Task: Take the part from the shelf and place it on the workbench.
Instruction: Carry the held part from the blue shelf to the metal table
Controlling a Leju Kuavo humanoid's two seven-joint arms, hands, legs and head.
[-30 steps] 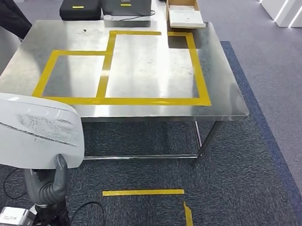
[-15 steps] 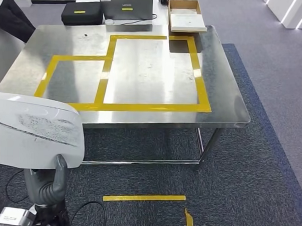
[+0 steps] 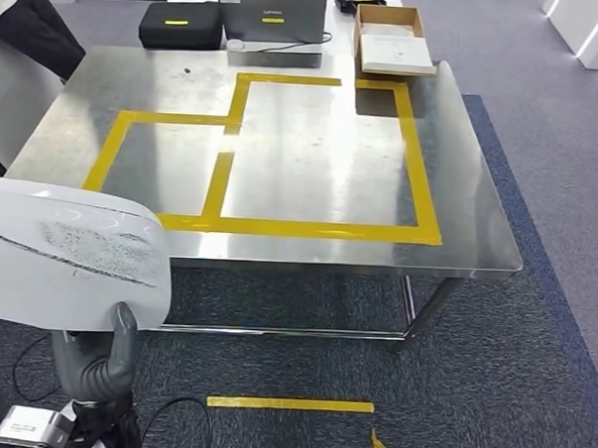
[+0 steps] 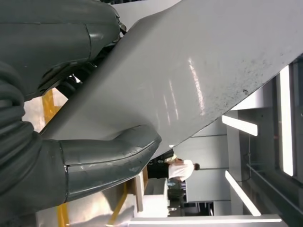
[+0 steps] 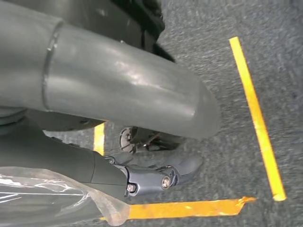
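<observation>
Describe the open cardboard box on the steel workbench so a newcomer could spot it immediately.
Start at the steel workbench marked with yellow tape rectangles. Go to its far right corner, just beyond the tape: the cardboard box sits there, shallow, brown-walled, with a pale flat sheet inside. Its neighbours along that far edge are a closed black case and an open grey laptop.

You saw a glossy white part [image 3: 69, 254] streaked with grey-black scuffs, pinched by the grey left hand [image 3: 96, 359]. The workbench [image 3: 469, 192] was bare silver steel — marked off in yellow tape [image 3: 296, 227] rectangles — over speckled dark grey carpet [image 3: 498, 391].
</observation>
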